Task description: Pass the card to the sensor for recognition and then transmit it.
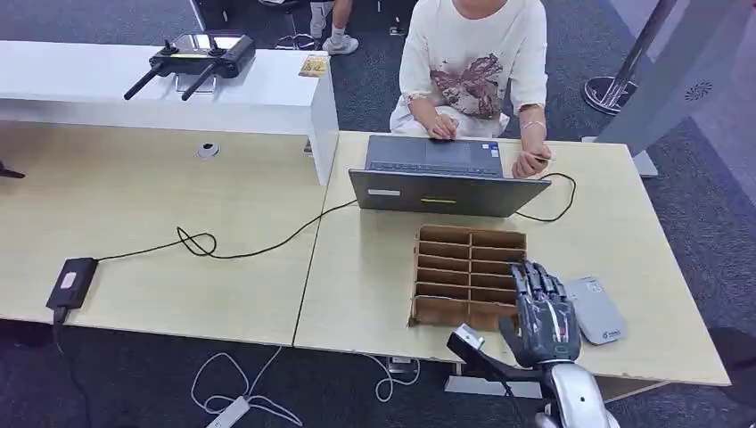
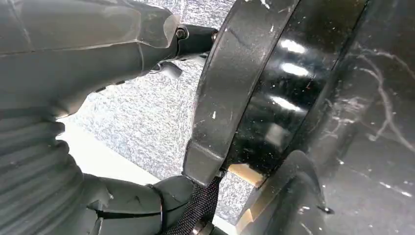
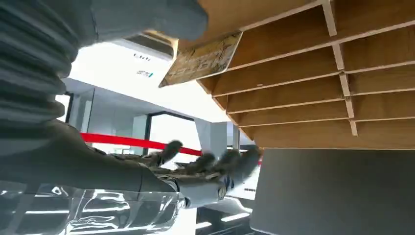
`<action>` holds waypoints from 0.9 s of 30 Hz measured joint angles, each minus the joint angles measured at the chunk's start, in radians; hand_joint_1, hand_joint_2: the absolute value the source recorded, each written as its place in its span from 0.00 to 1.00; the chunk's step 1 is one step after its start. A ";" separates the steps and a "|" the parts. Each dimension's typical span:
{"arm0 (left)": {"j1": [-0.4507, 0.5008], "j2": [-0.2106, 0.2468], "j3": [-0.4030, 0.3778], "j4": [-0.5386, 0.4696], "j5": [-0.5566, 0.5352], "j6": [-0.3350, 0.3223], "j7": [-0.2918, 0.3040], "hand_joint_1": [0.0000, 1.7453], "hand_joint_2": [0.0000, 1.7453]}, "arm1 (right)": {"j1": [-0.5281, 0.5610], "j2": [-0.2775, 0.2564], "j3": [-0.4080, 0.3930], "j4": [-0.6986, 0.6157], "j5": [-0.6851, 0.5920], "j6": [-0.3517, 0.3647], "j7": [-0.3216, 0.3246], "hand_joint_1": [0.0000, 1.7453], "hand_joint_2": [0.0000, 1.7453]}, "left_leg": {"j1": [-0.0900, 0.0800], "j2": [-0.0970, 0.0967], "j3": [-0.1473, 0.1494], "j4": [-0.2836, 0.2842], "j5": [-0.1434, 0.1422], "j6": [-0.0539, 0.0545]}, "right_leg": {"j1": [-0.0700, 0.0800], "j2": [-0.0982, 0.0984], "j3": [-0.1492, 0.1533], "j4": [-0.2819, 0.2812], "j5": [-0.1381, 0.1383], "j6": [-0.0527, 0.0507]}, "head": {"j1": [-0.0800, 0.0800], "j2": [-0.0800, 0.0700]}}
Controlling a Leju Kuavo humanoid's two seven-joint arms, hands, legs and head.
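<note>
Gold and printed, the card (image 3: 203, 58) showed in the upper middle of the right wrist view, touching the thick grey thumb of the right robot hand (image 1: 544, 312) and lying against the edge of the wooden slotted organiser (image 1: 468, 272). Whether the thumb truly pinched it I could not tell; the darker fingers (image 3: 210, 161) stood spread and blurred, apart from the card. It looked thin, light, stiff and probably slick, so a hold on its flat faces near 1 short edge seemed safest, leaving the rest free for the grey sensor pad (image 1: 595, 308) just right of the robot hand in the head view.

Pale wood-grain bench (image 1: 357, 276) carried the organiser at lower centre, a laptop (image 1: 441, 183) above it and a black cable (image 1: 241, 245) trailing left. At the top a person (image 1: 472, 62) sat with one hand resting on the laptop. Dark carpet lay around. The left robot hand (image 2: 73, 58) hung low beside the body, and I could not tell how its fingers lay.
</note>
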 joint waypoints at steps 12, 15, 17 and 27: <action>0.000 0.000 -0.001 0.000 0.006 0.000 -0.001 0.00 1.00 | 0.000 0.000 0.000 0.002 0.008 0.010 -0.002 0.50 1.00 | 0.000 0.000 0.000 0.000 0.000 0.000 | 0.000 0.000 0.000 0.000 0.000 0.000 | 0.000 0.000; 0.001 0.000 -0.001 0.000 0.007 0.000 -0.001 0.00 1.00 | -0.003 0.000 0.000 0.003 0.008 0.015 -0.002 0.49 1.00 | 0.000 0.000 0.000 0.000 0.000 0.000 | 0.000 0.000 0.000 0.000 0.000 0.000 | 0.000 0.000; 0.001 0.000 -0.001 0.000 0.008 0.000 -0.001 0.00 1.00 | -0.004 0.000 0.000 0.005 0.008 0.015 -0.002 0.52 1.00 | 0.000 0.000 0.000 0.000 0.000 0.000 | 0.000 0.000 0.000 0.000 0.000 0.000 | 0.000 0.000; 0.001 0.001 -0.018 0.000 0.011 0.000 -0.002 0.00 1.00 | 0.002 0.000 -0.001 0.002 0.013 0.028 0.008 0.59 1.00 | 0.000 0.000 0.000 0.000 0.000 0.000 | 0.000 0.000 0.000 0.000 0.000 0.000 | 0.000 0.000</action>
